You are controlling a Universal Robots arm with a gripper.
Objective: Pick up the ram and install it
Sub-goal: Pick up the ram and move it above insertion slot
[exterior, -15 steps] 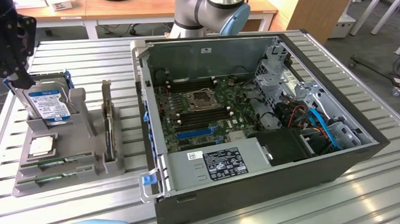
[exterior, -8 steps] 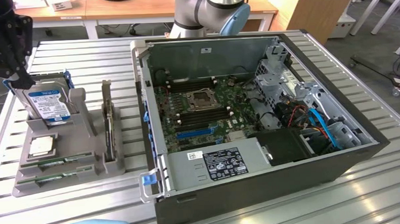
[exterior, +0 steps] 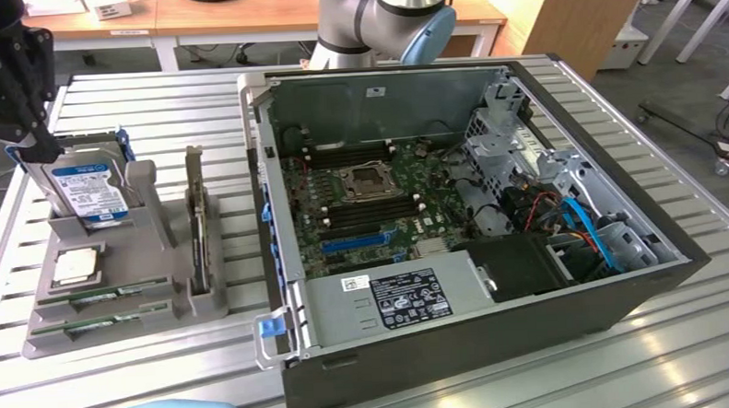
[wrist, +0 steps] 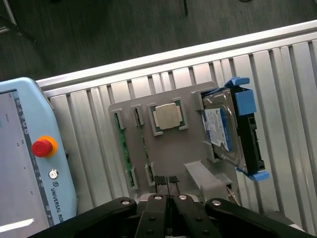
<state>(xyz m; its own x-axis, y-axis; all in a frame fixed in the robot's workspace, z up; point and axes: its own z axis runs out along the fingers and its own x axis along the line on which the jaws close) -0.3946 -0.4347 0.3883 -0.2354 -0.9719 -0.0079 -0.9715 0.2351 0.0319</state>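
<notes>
Two ram sticks, thin green boards, lie on edge in slots of the grey holder [exterior: 124, 330] at the exterior view's left; one ram stick [exterior: 104, 294] is beside the other [exterior: 99, 319]. In the wrist view their green edges [wrist: 121, 153] run along the holder [wrist: 173, 148]. My gripper [exterior: 29, 136] hangs above the holder's middle, between the ram sticks and the hard drive. In the wrist view the gripper [wrist: 167, 181] is shut, its black fingers pressed together with nothing between them. The motherboard [exterior: 364, 199] lies in the open computer case [exterior: 493, 327], apart from the gripper.
The holder also carries a hard drive [exterior: 87, 188] in a blue bracket, a square silver processor [exterior: 75, 265] and an upright dark card [exterior: 197, 225]. A light blue teach pendant [wrist: 29, 163] with a red stop button lies at the table's edge. The arm's base [exterior: 381, 19] stands behind the case.
</notes>
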